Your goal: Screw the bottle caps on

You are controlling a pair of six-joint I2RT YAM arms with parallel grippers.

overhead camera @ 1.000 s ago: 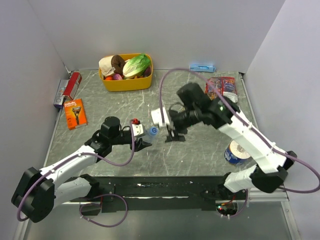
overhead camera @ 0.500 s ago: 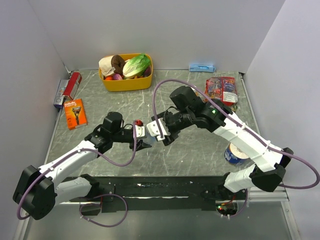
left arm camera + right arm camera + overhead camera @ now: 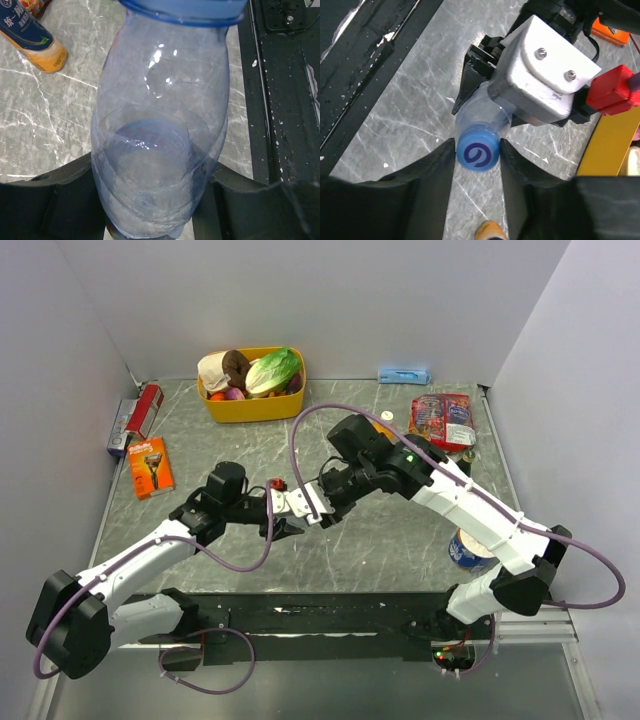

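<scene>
The right gripper [image 3: 477, 150] has swung left to the water bottle [image 3: 160, 125], on the arms' side of the yellow basket [image 3: 252, 412]. It pinches the blue cap [image 3: 478, 154] at the bottle's mouth. The left gripper [image 3: 152, 200] clamps the body (slick plastic), so twisting could spin the bottle or cross-thread the cap.

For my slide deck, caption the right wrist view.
Right pincer grips the blue cap on the clear plastic bottle held by the left pincer.

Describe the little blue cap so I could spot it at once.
Look at the middle of the grey marbled table, where the two arms meet. The left hand holds a clear bottle; the blue cap sits on its mouth, pinched by the right hand. Only it is small, round and blue with a dark swirl.
</scene>
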